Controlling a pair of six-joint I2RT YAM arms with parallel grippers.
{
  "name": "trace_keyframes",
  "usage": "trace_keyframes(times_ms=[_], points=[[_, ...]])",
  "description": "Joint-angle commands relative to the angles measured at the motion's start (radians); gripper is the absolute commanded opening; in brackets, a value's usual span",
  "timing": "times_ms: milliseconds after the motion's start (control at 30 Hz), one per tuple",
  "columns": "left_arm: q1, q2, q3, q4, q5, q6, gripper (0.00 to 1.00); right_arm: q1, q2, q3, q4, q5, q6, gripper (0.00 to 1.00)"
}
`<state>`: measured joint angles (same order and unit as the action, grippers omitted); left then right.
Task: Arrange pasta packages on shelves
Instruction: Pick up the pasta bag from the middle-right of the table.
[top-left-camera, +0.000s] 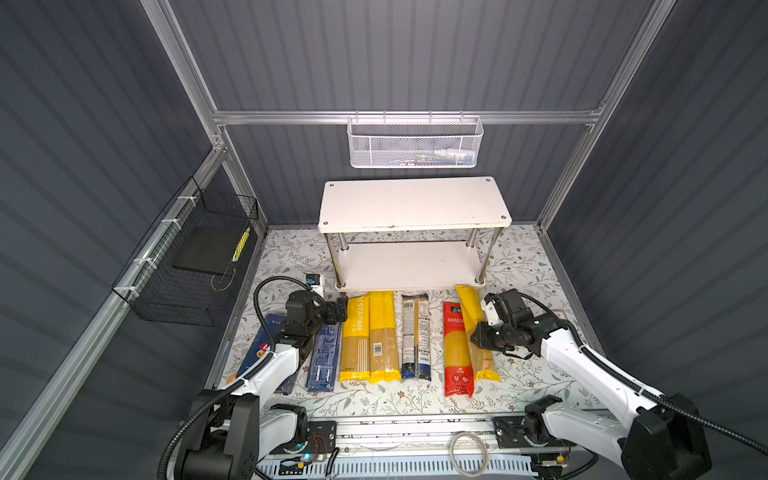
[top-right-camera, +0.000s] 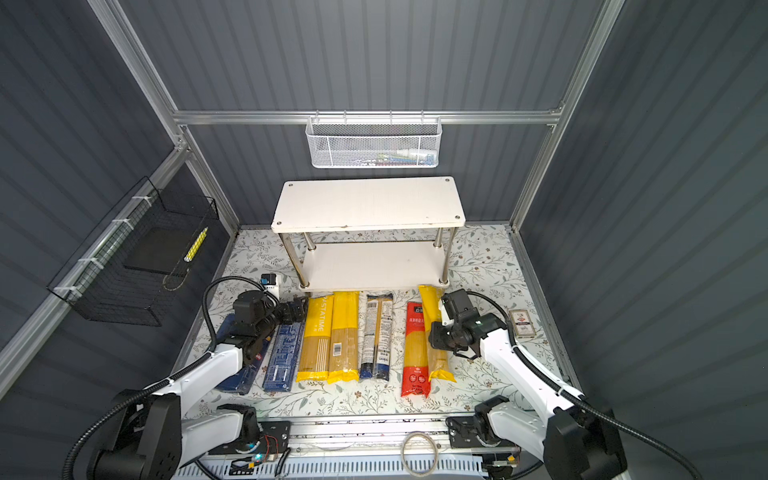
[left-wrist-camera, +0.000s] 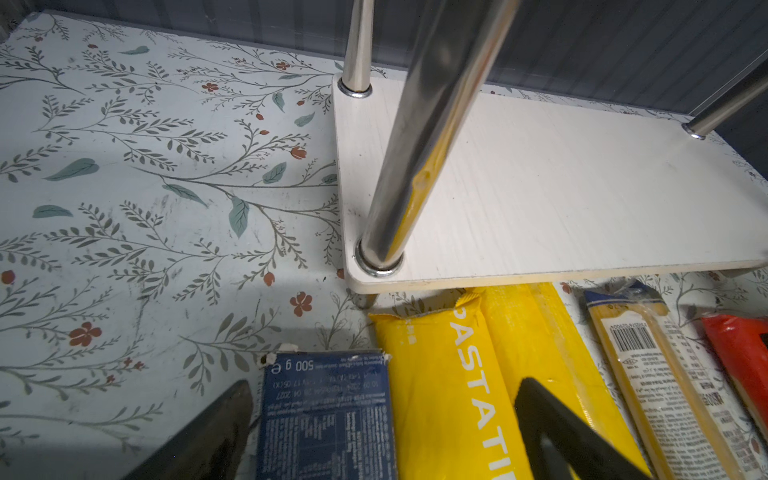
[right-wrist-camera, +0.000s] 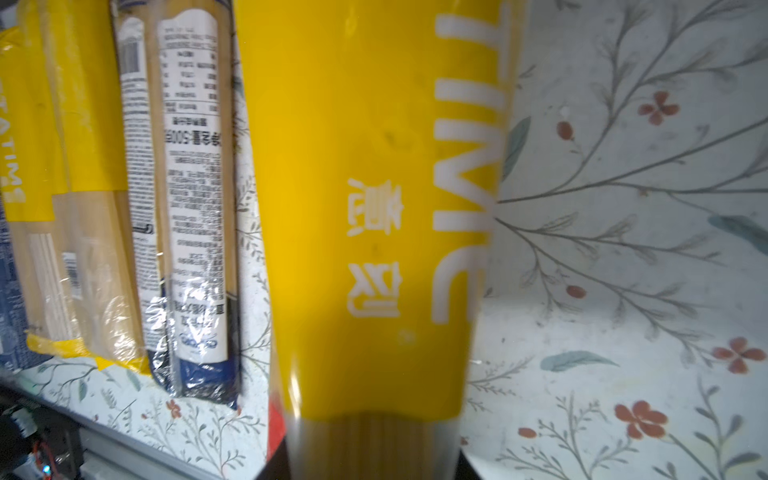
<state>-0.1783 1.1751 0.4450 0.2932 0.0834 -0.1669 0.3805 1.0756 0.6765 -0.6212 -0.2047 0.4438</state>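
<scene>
right wrist view has in its middle a long yellow shiny plastic spaghetti bag (right-wrist-camera: 365, 208). it is blurry and cut off at both ends. the right fingers barely show there, only dark bits at the edge. a thin bit of a long red plastic bag (right-wrist-camera: 276, 424) peeks out from under it. in a top view the right gripper (top-left-camera: 478, 337) is closed tight on this bag, at the right end of the row. the left gripper (left-wrist-camera: 382, 436) is spread wide and holds nothing. its black pointy fingers (left-wrist-camera: 208, 436) hang above a narrow blue cardboard box (left-wrist-camera: 328, 415) and a yellow bag with white letters (left-wrist-camera: 449, 395). a wide blue cardboard box (top-left-camera: 268, 332) is mostly hidden under the left arm. a crinkly grey and dark blue bag (top-left-camera: 415, 336) lies mid-row. the packs sit on a flowery table cover (top-left-camera: 519, 266), just in front of the white two-board shelves (top-left-camera: 415, 203) with shiny round metal legs.
</scene>
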Motion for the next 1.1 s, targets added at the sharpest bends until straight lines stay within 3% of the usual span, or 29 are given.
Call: trace_keyframes(times_ms=[0,200,433,633,767,1067], points=[[-0.012,0.007,0.031,-0.022,0.012,0.023,1.0,0.009,-0.081,0.005,0.069,-0.094,-0.027,0.31],[-0.012,0.002,0.027,-0.019,0.008,0.023,0.99,0.029,-0.155,0.057,0.033,-0.191,-0.045,0.32],[-0.013,-0.011,0.018,-0.02,-0.016,0.012,1.0,0.036,-0.227,0.032,0.046,-0.081,-0.013,0.25],[-0.014,0.0,0.029,-0.031,-0.018,0.012,1.0,0.064,-0.197,0.061,0.136,-0.084,0.064,0.22],[-0.014,-0.004,0.025,-0.027,-0.014,0.013,1.0,0.067,-0.183,0.124,0.099,-0.09,0.035,0.22],[-0.014,-0.001,0.028,-0.032,-0.011,0.014,1.0,0.066,-0.18,0.25,0.012,-0.25,-0.083,0.2]])
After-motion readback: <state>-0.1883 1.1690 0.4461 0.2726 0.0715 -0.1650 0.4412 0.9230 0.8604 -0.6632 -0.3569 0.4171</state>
